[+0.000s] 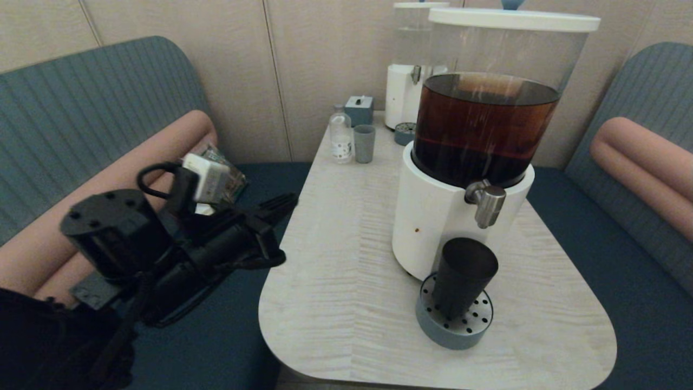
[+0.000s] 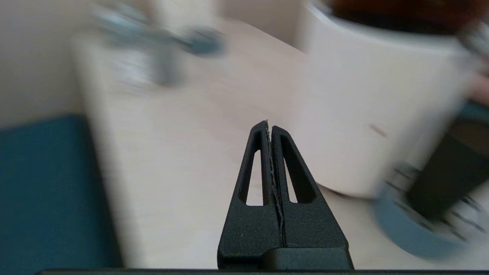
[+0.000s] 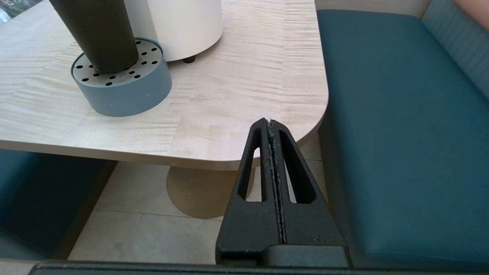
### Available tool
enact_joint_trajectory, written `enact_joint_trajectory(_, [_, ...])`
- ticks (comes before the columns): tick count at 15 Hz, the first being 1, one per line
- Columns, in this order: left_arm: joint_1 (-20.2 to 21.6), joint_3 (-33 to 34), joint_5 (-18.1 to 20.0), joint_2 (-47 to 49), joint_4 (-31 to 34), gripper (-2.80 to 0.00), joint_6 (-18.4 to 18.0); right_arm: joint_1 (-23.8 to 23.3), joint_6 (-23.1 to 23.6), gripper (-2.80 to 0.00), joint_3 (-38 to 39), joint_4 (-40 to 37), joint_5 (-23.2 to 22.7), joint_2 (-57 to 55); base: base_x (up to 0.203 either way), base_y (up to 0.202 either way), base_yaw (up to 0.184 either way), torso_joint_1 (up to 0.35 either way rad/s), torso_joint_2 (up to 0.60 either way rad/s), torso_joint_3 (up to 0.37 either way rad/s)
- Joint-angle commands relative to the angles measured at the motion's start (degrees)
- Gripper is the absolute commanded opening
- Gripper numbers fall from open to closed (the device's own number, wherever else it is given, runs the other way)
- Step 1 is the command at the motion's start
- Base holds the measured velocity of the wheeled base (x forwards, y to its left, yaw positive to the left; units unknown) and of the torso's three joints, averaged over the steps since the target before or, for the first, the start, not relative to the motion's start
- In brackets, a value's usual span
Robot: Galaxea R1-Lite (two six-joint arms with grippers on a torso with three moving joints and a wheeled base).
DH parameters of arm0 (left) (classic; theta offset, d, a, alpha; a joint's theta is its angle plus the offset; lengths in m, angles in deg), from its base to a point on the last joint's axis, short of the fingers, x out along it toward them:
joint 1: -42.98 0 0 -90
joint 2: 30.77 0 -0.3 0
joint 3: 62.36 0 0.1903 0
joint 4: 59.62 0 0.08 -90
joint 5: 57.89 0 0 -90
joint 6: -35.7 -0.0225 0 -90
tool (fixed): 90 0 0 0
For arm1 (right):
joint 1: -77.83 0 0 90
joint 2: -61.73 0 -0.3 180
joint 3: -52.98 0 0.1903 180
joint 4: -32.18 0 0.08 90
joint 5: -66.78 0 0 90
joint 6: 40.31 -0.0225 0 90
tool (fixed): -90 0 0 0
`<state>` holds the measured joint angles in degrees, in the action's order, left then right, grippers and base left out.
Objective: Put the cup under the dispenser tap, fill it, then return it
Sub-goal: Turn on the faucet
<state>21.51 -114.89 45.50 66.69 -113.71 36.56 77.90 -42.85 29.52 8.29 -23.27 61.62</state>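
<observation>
Cup (image 1: 464, 276) on drip tray (image 1: 453, 327), well apart from left claw (image 1: 284, 203).

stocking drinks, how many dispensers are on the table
2: the big brown-liquid dispenser near the front, the dark cup on its drip tray; a smaller clear-liquid dispenser behind it by the wall.

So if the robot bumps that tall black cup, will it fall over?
Probably quite easily. The cup is tall and narrows toward its base, so it looks tippy. It stands on the holed drip tray, raised above the table. Its matte plastic looks stiff and light.
</observation>
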Motion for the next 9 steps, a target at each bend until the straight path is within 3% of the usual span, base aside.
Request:
enact_joint_trajectory(1, [6.8, -0.2, -0.3, -11.7, 3.7, -2.8, 0.0, 0.0, 0.0, -2.8, 0.0, 0.0, 0.0, -0.1, 0.0, 0.0, 0.0, 0.0, 0.0, 0.0])
enact_joint_trajectory(6, [18.4, -1.4, -2.5, -37.2, 22.4, -2.8, -0.2, 0.0, 0.0, -2.8, 0.0, 0.0, 0.0, -0.1, 0.0, 0.0, 0.0, 0.0, 0.0, 0.0])
enact_joint_trajectory(9, [21.4, 0.4, -5.1, -50.8, 30.9, -2.8, -0.4, 0.0, 0.0, -2.8, 0.0, 0.0, 0.0, -0.1, 0.0, 0.0, 0.0, 0.0, 0.0, 0.0])
